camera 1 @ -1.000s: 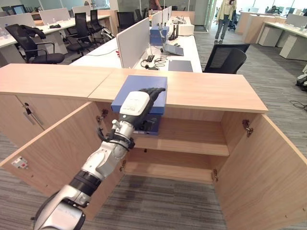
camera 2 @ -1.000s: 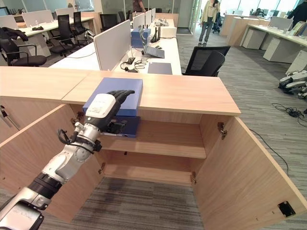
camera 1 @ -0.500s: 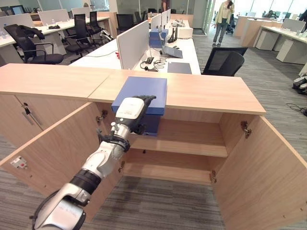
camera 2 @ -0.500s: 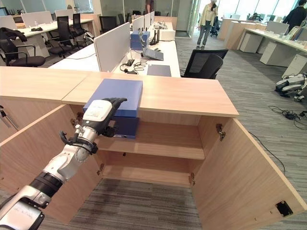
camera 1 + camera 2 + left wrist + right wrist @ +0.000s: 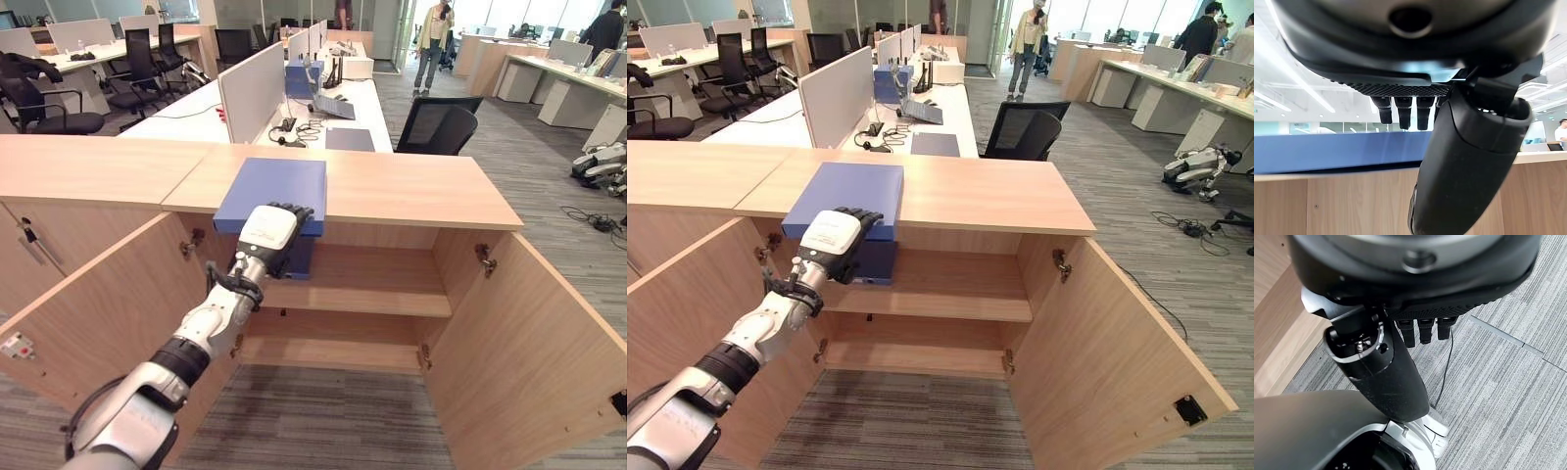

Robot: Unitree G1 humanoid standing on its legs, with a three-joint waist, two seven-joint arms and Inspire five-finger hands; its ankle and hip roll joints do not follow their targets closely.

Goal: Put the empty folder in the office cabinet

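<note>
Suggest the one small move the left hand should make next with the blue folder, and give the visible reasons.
Probably move the open hand a little further over the blue folder's front edge to grip it. The left hand is open at the folder's front edge, which already overhangs the open cabinet, while most of it lies flat on top. The upper shelf waits directly below.

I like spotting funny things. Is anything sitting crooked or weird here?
Yes: the blue folder lies on the cabinet top, jutting over its front edge, not on a shelf. The left robot hand is at that overhanging end.
</note>
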